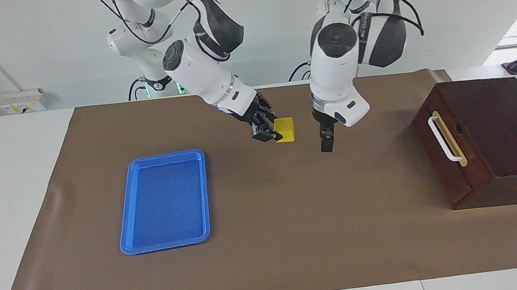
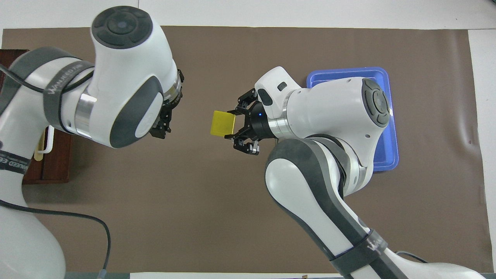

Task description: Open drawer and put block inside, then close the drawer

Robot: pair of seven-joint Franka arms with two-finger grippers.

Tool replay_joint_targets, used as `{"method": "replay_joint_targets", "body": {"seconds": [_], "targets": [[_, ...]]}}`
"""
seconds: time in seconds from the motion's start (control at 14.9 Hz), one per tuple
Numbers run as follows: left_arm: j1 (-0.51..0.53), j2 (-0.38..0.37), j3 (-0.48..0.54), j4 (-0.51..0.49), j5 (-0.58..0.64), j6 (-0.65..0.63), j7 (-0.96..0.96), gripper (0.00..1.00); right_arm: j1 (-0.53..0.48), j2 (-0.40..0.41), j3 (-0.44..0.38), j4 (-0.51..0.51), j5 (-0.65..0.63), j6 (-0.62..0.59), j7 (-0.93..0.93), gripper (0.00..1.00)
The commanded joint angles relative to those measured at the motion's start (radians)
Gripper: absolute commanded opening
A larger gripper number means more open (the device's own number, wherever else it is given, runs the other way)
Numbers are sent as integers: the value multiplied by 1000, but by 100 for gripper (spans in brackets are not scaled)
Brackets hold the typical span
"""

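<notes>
The block is a small yellow cube, and my right gripper is shut on it, holding it above the middle of the brown mat. From above the block sticks out of the right gripper toward the left arm's end. My left gripper hangs open and empty over the mat, between the block and the drawer. In the overhead view the left gripper shows just under its wrist. The drawer is dark brown with a white bar handle. It stands shut at the left arm's end.
A blue tray lies on the mat toward the right arm's end, its rim partly under the right arm from above. The left arm covers most of the drawer cabinet in the overhead view.
</notes>
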Motion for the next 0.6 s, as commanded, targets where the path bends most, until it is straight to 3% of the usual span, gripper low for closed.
{"method": "replay_joint_targets", "body": {"seconds": [0.0, 0.27, 0.54], "targets": [[92, -41, -6, -66, 23, -19, 355, 100, 3, -4, 0, 3, 10, 3, 15, 0], [179, -86, -6, -185, 196, 38, 996, 100, 3, -4, 0, 3, 9, 4, 17, 0], [222, -150, -6, -348, 382, 171, 1264, 100, 3, -4, 0, 3, 9, 3, 17, 0]]}}
